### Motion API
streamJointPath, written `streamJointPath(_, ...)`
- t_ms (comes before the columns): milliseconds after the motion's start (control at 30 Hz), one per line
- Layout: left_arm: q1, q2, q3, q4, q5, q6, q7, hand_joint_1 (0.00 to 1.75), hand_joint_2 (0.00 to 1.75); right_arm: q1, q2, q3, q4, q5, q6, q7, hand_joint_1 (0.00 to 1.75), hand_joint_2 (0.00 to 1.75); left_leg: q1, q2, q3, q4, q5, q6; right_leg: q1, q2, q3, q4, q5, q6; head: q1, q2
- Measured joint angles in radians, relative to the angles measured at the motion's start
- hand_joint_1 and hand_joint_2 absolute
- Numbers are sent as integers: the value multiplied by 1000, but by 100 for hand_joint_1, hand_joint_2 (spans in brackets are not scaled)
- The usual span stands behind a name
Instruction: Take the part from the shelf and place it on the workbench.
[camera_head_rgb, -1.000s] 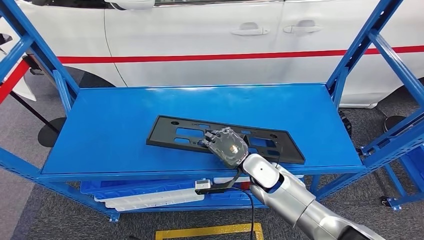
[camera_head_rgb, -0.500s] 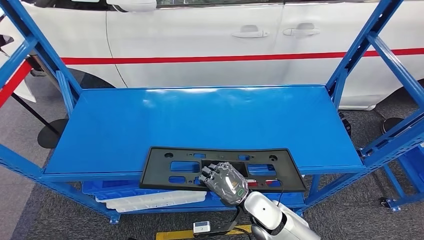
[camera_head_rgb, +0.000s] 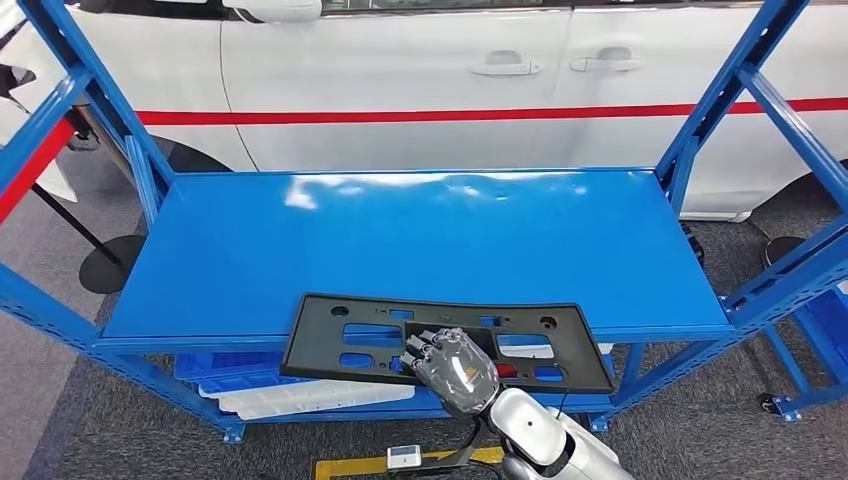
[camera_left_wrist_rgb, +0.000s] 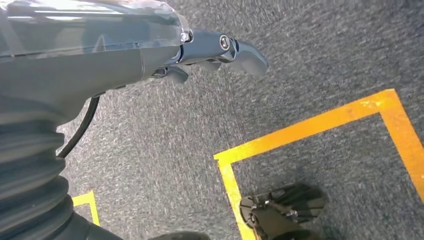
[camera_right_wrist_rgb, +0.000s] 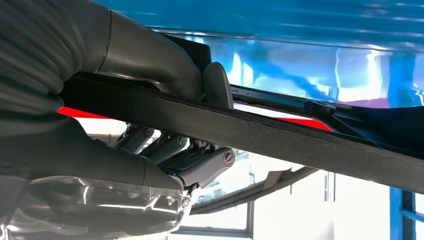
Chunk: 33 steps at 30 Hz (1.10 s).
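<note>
Moved: part (camera_head_rgb: 445, 342) dragged off the shelf (camera_head_rgb: 420, 240) middle, now overhanging its front edge | right hand (camera_head_rgb: 452, 368) clamped on it, left hand (camera_left_wrist_rgb: 220, 50) dangling empty | workbench drop still to do

My right hand (camera_head_rgb: 455, 368) clamps thumb against fingers (camera_right_wrist_rgb: 200, 162); my left hand (camera_left_wrist_rgb: 150, 50) hangs with fingers open, nearly straight.

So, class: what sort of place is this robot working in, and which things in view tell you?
Probably a car factory or workshop floor: a blue steel shelf, a white car parked right behind it, and yellow floor marking on grey carpet.
</note>
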Motion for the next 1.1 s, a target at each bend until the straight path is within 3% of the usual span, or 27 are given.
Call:
streamJointPath(100,-3,-1,0,0,0,0,-2,0,175,0,5,-9,-1,6,0,-9,175,175,0,-1,-5,0,4,-18,-1,-2,1,-25,11,-8,0,0)
streamJointPath(133,-3,-1,0,0,0,2,-3,0,175,0,8,-13,-1,7,0,-12,175,175,-1,-1,-11,11,-9,-24,-6,-4,-1,-34,19,-12,0,0)
streamJointPath(200,-3,0,0,0,0,4,-3,0,175,0,14,-17,-1,10,-1,-16,175,175,6,-3,-41,88,-76,-38,-14,-7,-10,-47,37,-16,0,0)
streamJointPath(267,-4,0,0,0,0,5,-4,0,175,2,17,-20,0,11,-2,-21,175,175,19,-3,-84,214,-151,-55,-17,-8,-28,-48,51,-15,0,0)
streamJointPath(300,-3,1,0,0,-1,5,-4,0,175,2,18,-20,0,11,-2,-22,175,175,25,-3,-93,254,-167,-63,-19,-9,-38,-46,58,-12,0,0)
streamJointPath(333,-3,1,0,0,-1,5,-4,0,175,3,18,-20,1,12,-2,-22,175,175,32,-3,-86,259,-162,-70,-23,-10,-48,-44,64,-7,0,0)
streamJointPath(367,-3,1,0,0,-2,5,-4,0,175,3,18,-21,1,12,-2,-23,175,175,38,-2,-58,224,-139,-78,-28,-10,-59,-40,70,-1,0,0)
streamJointPath(433,-5,2,0,0,-4,5,-4,0,175,3,20,-24,1,14,-3,-23,175,175,48,-4,28,87,-89,-94,-38,-9,-80,-26,81,14,0,0)
streamJointPath(500,-9,1,-1,0,-5,5,-4,0,175,4,22,-27,1,15,-4,-23,175,175,49,-13,71,6,-70,-85,-38,-6,-94,-15,92,31,0,0)
streamJointPath(600,-11,2,-2,0,-7,5,-4,0,175,15,26,-32,1,14,-7,-23,175,175,43,-20,45,10,-59,-49,-40,-2,-102,-18,113,54,0,0)
streamJointPath(633,-12,2,-2,0,-7,5,-4,0,175,20,27,-34,1,14,-7,-24,175,175,41,-18,35,11,-50,-37,-44,-2,-110,-12,102,59,0,0)
streamJointPath(667,-13,2,-2,0,-8,5,-4,0,175,22,27,-36,1,15,-7,-25,175,175,39,-16,24,11,-38,-26,-46,-2,-121,11,72,61,0,0)
streamJointPath(700,-14,2,-2,0,-7,5,-4,0,175,24,27,-37,1,15,-8,-25,175,175,37,-13,11,10,-25,-18,-45,-2,-139,57,24,60,0,0)
streamJointPath(767,-13,2,-2,0,-5,5,-6,0,175,24,28,-40,1,14,-8,-28,175,175,30,-10,-18,11,-2,-8,-38,-1,-178,195,-78,55,0,0)
streamJointPath(800,-12,2,-2,0,-4,5,-8,0,175,24,28,-40,3,12,-7,-32,175,175,24,-10,-33,12,8,-6,-34,-1,-186,254,-104,51,0,0)
streamJointPath(833,-12,3,-2,0,-2,6,-9,0,175,24,28,-40,4,11,-8,-36,175,175,18,-9,-48,12,18,-4,-29,-1,-180,285,-108,45,0,0)
streamJointPath(867,-11,3,-2,0,-1,7,-10,0,175,24,29,-41,7,9,-8,-39,175,175,12,-9,-61,13,28,-2,-24,-1,-154,275,-94,37,0,0)
streamJointPath(900,-10,3,-2,0,0,9,-11,0,175,24,30,-41,9,7,-8,-42,175,175,6,-10,-72,13,37,-1,-17,0,-109,228,-72,24,0,0)
streamJointPath(967,-10,2,-1,0,0,13,-12,0,175,21,34,-41,10,5,-9,-47,175,175,-2,-11,-88,14,53,-2,-1,1,0,81,-57,-4,0,0)
streamJointPath(1000,-9,1,-1,0,1,14,-13,0,175,20,37,-41,10,5,-10,-48,175,175,-3,-11,-91,13,61,-5,5,1,36,27,-58,-12,0,0)
streamJointPath(1033,-9,1,-1,0,1,15,-14,0,175,18,39,-42,11,4,-11,-48,175,175,-2,-11,-94,12,69,-9,10,1,56,-7,-61,-17,0,0)
streamJointPath(1100,-8,2,-1,0,3,16,-16,0,175,17,43,-42,11,3,-12,-49,175,175,0,-11,-96,7,83,-20,11,0,56,-24,-46,-18,0,0)
